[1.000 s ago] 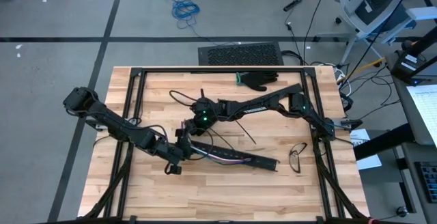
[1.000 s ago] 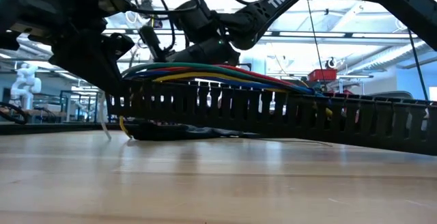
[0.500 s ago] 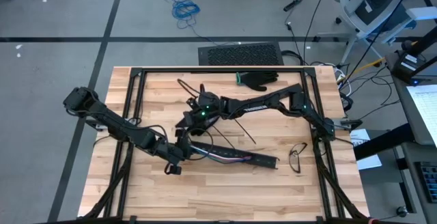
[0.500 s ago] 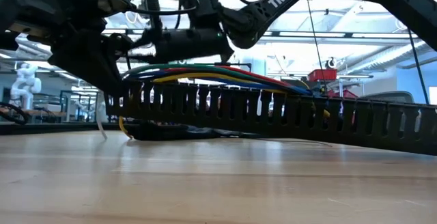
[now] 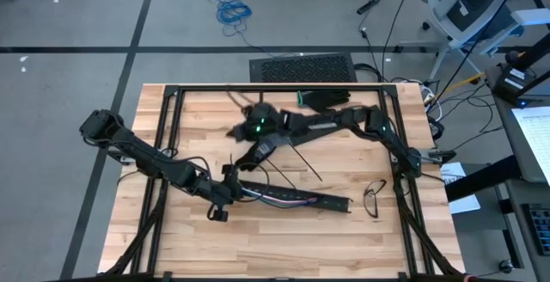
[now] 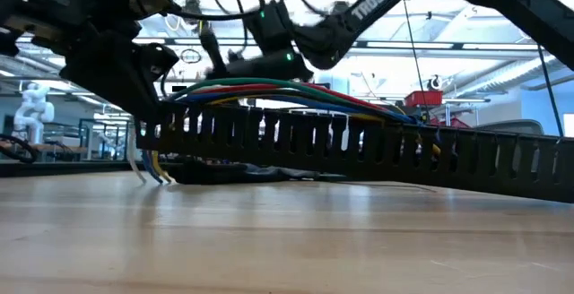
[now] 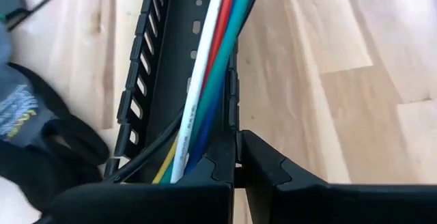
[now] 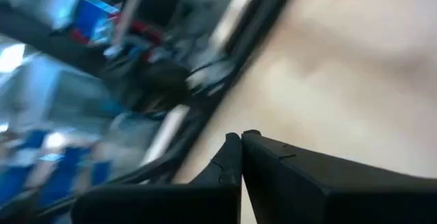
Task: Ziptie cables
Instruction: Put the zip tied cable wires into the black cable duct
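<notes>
Lying in black slotted channel (image 5: 292,198) near table (image 5: 284,239) front, cables (image 7: 205,80) looking light, limp, slippery; best pinched as bundle near channel's left end. Left gripper (image 7: 235,162) pinching shut on channel wall there. Right gripper (image 8: 240,157) hanging closed, empty, toward far side. Low view showing wires arching above slots; high view hiding that.

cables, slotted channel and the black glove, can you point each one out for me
cables (image 7: 205,74): left wrist view, on the white wire lying in the channel.
slotted channel (image 6: 377,146): low view, on its slotted side wall.
black glove (image 5: 325,101): high view, on its palm near the table's far edge.
</notes>
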Controlling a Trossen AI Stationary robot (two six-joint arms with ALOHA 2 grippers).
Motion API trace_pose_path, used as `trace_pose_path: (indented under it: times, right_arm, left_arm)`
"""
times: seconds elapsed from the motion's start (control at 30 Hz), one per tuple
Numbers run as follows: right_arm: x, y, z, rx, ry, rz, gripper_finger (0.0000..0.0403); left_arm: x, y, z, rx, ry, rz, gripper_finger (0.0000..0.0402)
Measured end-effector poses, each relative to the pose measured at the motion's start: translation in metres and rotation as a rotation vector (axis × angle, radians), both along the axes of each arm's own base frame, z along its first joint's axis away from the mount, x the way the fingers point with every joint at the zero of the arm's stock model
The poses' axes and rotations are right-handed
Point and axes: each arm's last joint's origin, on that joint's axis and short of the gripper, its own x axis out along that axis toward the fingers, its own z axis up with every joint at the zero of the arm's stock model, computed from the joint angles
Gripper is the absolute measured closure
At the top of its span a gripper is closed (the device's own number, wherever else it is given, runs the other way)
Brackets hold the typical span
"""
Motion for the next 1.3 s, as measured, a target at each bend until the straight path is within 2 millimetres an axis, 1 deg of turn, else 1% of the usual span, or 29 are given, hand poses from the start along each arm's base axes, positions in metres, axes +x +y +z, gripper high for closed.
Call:
trace_pose_path:
  times: [0.1, 0.17, 0.23, 0.3, 0.37, 0.43, 0.5, 0.57, 0.63, 0.7, 0.8, 0.87, 0.93, 1.0, 1.07, 1.13, 1.2, 1.3]
  right_arm:
    - [-0.008, -0.033, -0.001, -0.110, -0.001, -0.033, 0.0403]
    - [-0.015, -0.050, 0.010, -0.205, -0.027, 0.000, 0.0403]
    - [-0.025, -0.060, 0.032, -0.304, -0.053, 0.072, 0.0403]
    - [-0.039, -0.060, 0.058, -0.399, -0.027, 0.161, 0.0403]
    - [-0.060, -0.045, 0.086, -0.547, 0.096, 0.250, 0.0403]
    - [-0.084, -0.021, 0.106, -0.716, 0.283, 0.335, 0.0403]
    - [-0.110, 0.006, 0.119, -0.840, 0.500, 0.439, 0.0403]
    - [-0.131, 0.032, 0.125, -0.873, 0.656, 0.543, 0.0400]
    - [-0.146, 0.056, 0.126, -0.859, 0.742, 0.630, 0.0392]
    - [-0.157, 0.079, 0.120, -0.833, 0.778, 0.688, 0.0381]
    - [-0.166, 0.110, 0.101, -0.805, 0.777, 0.729, 0.0359]
    - [-0.173, 0.126, 0.087, -0.780, 0.784, 0.746, 0.0341]
    - [-0.180, 0.138, 0.073, -0.732, 0.800, 0.757, 0.0321]
    - [-0.184, 0.149, 0.063, -0.660, 0.793, 0.756, 0.0301]
    - [-0.188, 0.162, 0.062, -0.646, 0.749, 0.759, 0.0283]
    - [-0.189, 0.173, 0.061, -0.679, 0.705, 0.766, 0.0268]
    - [-0.190, 0.180, 0.053, -0.712, 0.700, 0.762, 0.0260]
    - [-0.188, 0.180, 0.039, -0.718, 0.690, 0.710, 0.0259]
  left_arm:
    - [0.000, -0.001, 0.000, -0.050, 0.016, 0.016, 0.0384]
    - [-0.001, -0.001, -0.001, -0.090, 0.035, 0.029, 0.0384]
    - [-0.002, -0.001, -0.002, -0.118, 0.059, 0.030, 0.0384]
    - [-0.004, -0.001, -0.003, -0.134, 0.085, 0.052, 0.0384]
    - [-0.006, 0.000, -0.005, -0.141, 0.112, 0.079, 0.0384]
    - [-0.008, 0.001, -0.006, -0.135, 0.132, 0.088, 0.0384]
    - [-0.009, 0.002, -0.007, -0.126, 0.145, 0.098, 0.0384]
    - [-0.008, 0.004, -0.007, -0.126, 0.147, 0.106, 0.0384]
    - [-0.007, 0.006, -0.007, -0.140, 0.144, 0.135, 0.0384]
    - [-0.005, 0.010, -0.007, -0.156, 0.142, 0.167, 0.0384]
    - [-0.004, 0.014, -0.007, -0.178, 0.144, 0.216, 0.0384]
    - [-0.003, 0.017, -0.007, -0.194, 0.146, 0.247, 0.0384]
    - [-0.003, 0.018, -0.007, -0.214, 0.151, 0.265, 0.0384]
    - [-0.003, 0.019, -0.007, -0.223, 0.155, 0.266, 0.0384]
    - [-0.003, 0.018, -0.007, -0.228, 0.160, 0.260, 0.0384]
    - [-0.003, 0.018, -0.007, -0.231, 0.160, 0.259, 0.0384]
    - [-0.003, 0.018, -0.007, -0.231, 0.161, 0.259, 0.0384]
    - [-0.003, 0.018, -0.007, -0.232, 0.162, 0.258, 0.0384]
